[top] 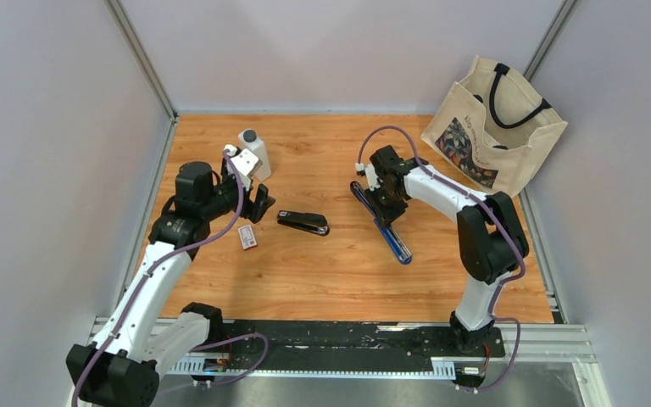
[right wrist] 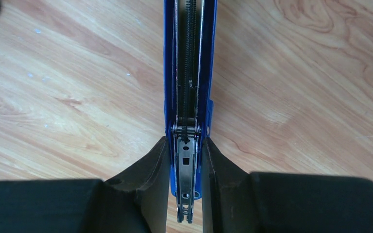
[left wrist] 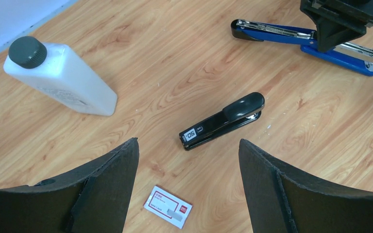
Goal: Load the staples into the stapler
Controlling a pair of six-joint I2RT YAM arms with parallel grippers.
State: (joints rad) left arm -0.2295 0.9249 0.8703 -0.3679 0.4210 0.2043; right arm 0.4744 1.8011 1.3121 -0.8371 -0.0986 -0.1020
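A: Since the blue stapler (right wrist: 189,73) is already laid open on the table (top: 322,288), with its rail exposed, what is held by the right gripper (right wrist: 185,145)?

B: The rear end of that stapler is clamped between its fingers. This is seen clearly from the wrist.

A: And where are the staples found?

B: The staple box (left wrist: 168,207) is lying flat on the wood, just under the left gripper (left wrist: 188,143), whose jaws are spread wide with nothing grasped. A grey part is seen at one end of the box. The black stapler (left wrist: 222,121) is lying near it, and the bottle (left wrist: 60,77) is further to the side.

A: What could be spoiled from here?

B: The box is thin and flat, so it may be pushed along the wood instead of being lifted, if the fingers are brought down unevenly. If it is squeezed on the wrong sides, it probably cannot be opened afterwards. The black stapler could also be knocked, because it is close. And if the clamp on the blue stapler is loosened, the rail may be shifted when staples are placed.
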